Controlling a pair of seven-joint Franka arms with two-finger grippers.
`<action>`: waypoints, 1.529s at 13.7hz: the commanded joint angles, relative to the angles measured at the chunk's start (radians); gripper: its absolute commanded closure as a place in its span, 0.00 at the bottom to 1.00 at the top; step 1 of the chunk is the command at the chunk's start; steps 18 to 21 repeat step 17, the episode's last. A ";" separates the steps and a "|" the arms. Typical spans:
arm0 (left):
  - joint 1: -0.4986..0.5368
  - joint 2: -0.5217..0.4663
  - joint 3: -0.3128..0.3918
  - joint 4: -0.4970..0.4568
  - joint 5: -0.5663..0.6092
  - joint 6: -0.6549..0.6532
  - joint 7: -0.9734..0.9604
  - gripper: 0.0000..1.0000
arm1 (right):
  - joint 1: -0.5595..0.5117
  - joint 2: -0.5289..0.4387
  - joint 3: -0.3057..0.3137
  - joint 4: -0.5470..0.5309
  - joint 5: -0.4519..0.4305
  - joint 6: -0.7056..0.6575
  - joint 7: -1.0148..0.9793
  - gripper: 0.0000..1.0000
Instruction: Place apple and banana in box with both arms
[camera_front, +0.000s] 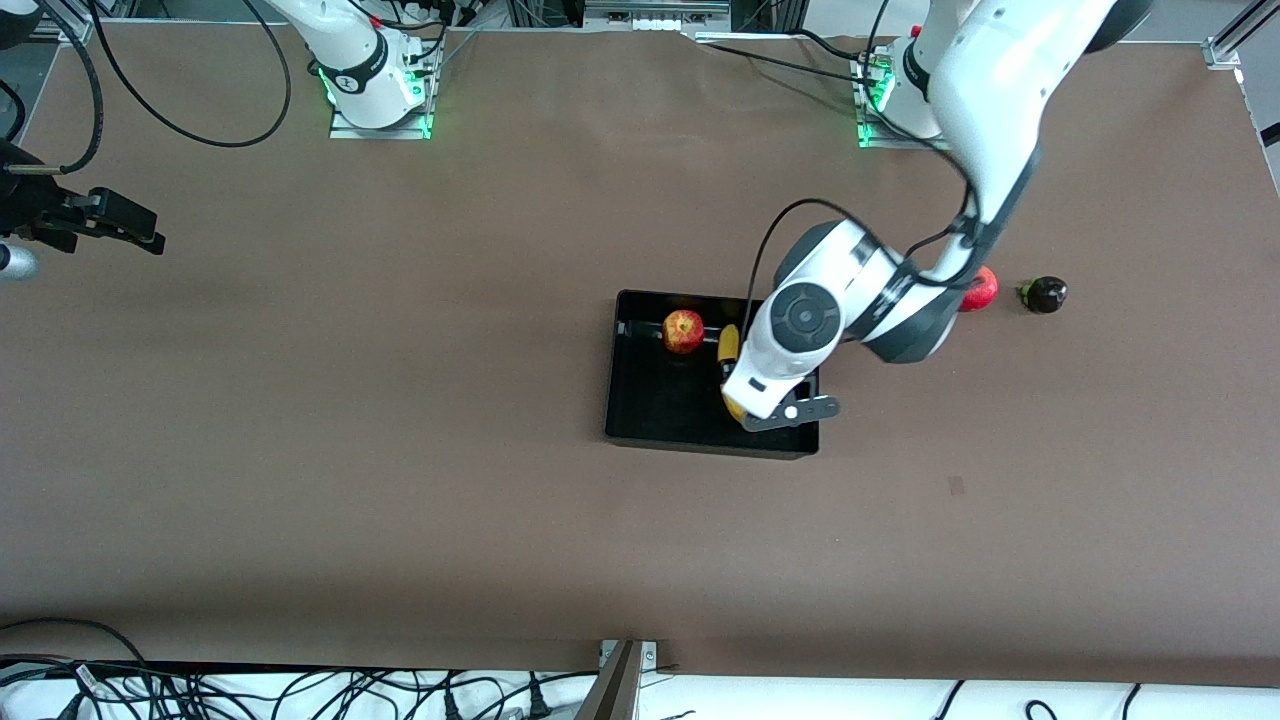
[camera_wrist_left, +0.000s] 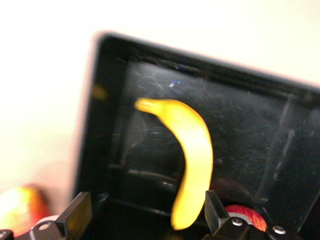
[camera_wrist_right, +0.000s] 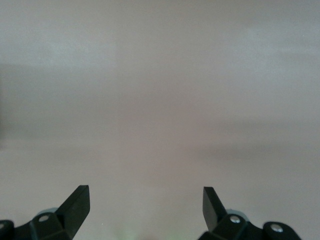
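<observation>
The black box (camera_front: 640, 405) stands mid-table. The apple (camera_front: 683, 331), red with yellow patches, rests inside it near the wall farthest from the front camera. The yellow banana (camera_wrist_left: 192, 160) lies on the box floor (camera_wrist_left: 240, 130) beside the apple (camera_wrist_left: 246, 216). In the front view the left arm's hand covers the middle of the banana (camera_front: 728, 345). My left gripper (camera_wrist_left: 145, 220) hangs open over the box. One end of the banana shows between its fingers, close to one finger (camera_wrist_left: 214, 209). My right gripper (camera_wrist_right: 145, 205) waits open and holds nothing at the right arm's end of the table (camera_front: 115, 222).
A red fruit (camera_front: 982, 288) lies on the table toward the left arm's end, half hidden by the left arm. A dark purple fruit with a green stem (camera_front: 1043, 294) sits beside it. Cables run along the table edge nearest the front camera.
</observation>
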 joint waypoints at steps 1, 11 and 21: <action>0.057 -0.120 -0.010 -0.036 0.001 -0.053 -0.008 0.00 | 0.009 0.005 -0.013 0.018 0.015 -0.015 -0.009 0.00; 0.256 -0.540 0.249 -0.048 -0.231 -0.358 0.794 0.00 | 0.009 0.005 -0.013 0.018 0.015 -0.015 -0.009 0.00; 0.229 -0.712 0.332 -0.111 -0.225 -0.415 0.860 0.00 | 0.011 0.004 -0.011 0.018 0.015 -0.016 -0.009 0.00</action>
